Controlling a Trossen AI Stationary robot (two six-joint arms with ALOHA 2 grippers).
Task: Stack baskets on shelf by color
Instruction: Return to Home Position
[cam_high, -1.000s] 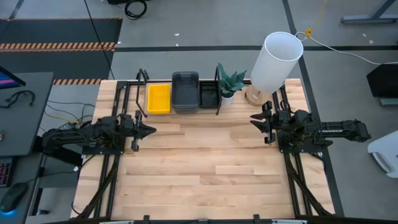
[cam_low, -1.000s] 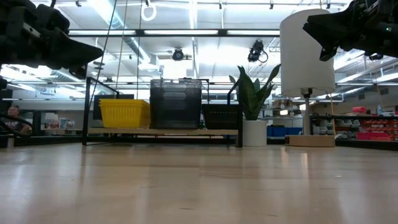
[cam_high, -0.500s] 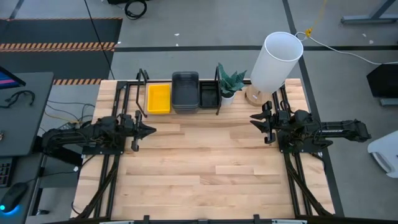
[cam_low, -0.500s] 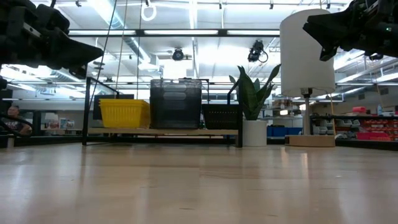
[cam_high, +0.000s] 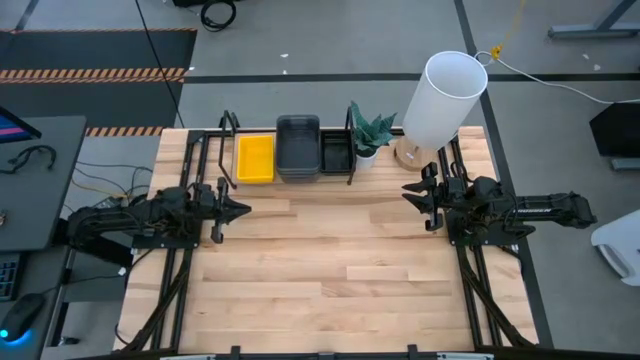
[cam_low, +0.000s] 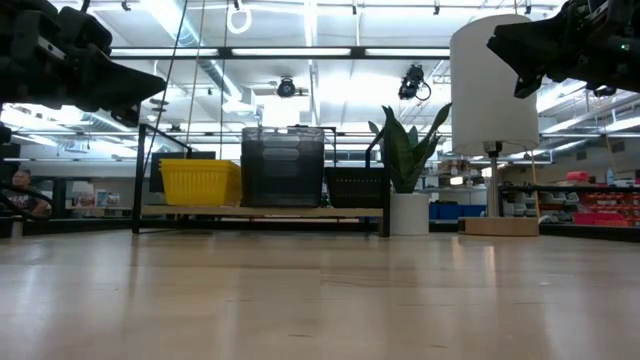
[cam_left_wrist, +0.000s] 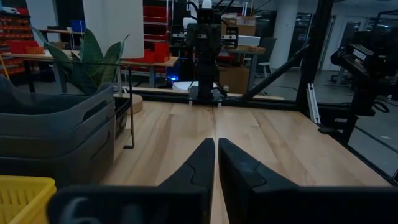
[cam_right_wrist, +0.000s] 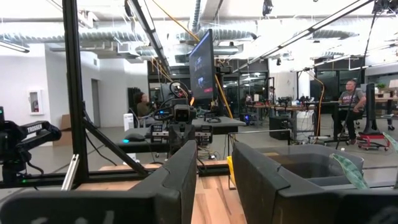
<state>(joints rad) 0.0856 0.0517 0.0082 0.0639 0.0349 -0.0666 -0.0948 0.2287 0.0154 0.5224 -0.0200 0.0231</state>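
As bright yellow plastic baskets, dark grey rounded baskets and black mesh baskets sit stacked on the low wooden black-framed shelf, sorting seems finished; left gripper, fingers together, and right gripper, fingers apart, hover aside.

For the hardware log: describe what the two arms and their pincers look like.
Both arms are matte black, built of boxy jointed links. The right arm carries small white lettering along its forearm. The left pincer and right pincer each have two dark fingers, broad at the base and tapering to blunt tips.
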